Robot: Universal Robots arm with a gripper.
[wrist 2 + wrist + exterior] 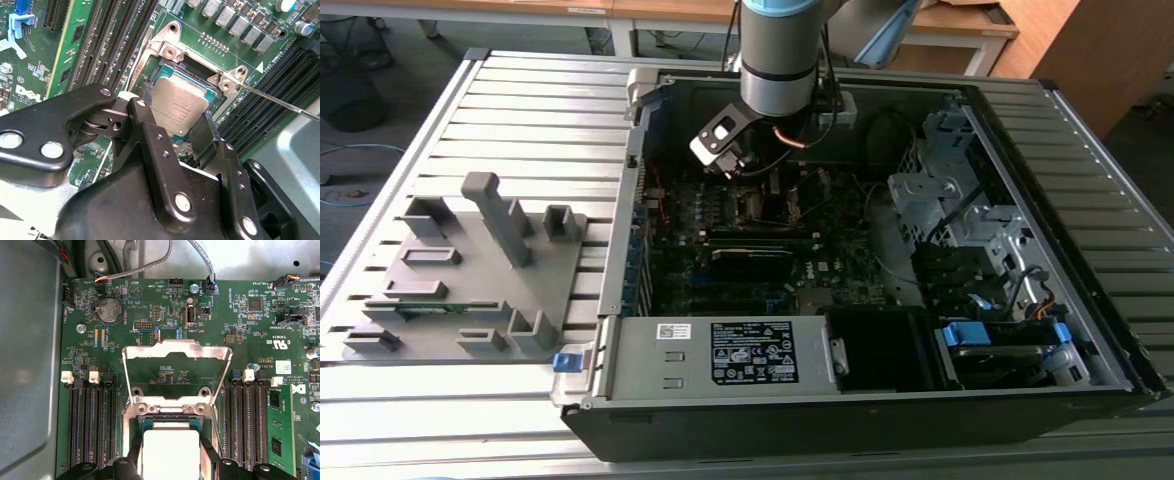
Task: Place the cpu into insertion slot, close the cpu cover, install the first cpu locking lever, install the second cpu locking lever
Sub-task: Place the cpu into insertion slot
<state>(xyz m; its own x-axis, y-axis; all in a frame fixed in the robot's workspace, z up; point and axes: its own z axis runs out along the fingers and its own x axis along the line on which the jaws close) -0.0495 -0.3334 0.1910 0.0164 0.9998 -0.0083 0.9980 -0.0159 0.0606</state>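
Gripper [170, 454]: reaching down into the open computer case [854, 420], narrowed to the chip's width, with its two black fingers [145, 125] pressed against opposite edges of the chip.
Cpu [180, 102]: gripped between the fingers, dull silver top facing up.
Insertion slot [170, 409]: directly under the fingertips. The cpu lies within its silvery rim, though it is hard to tell whether it is fully seated or held just above the contacts.
Cpu cover [177, 351]: swung open, standing up from its hinge just beyond the fingertips, with green board showing through its window.
Locking lever [280, 102]: a thin metal rod angling away from one corner of the slot, off to one side of the gripper.
Memory slots [92, 425]: long black rows flanking the gripper on both sides.
Motherboard [150, 315]: dark green, spreading beneath and ahead of the gripper.
Arm [781, 60]: comes down into the case from above in the exterior view.
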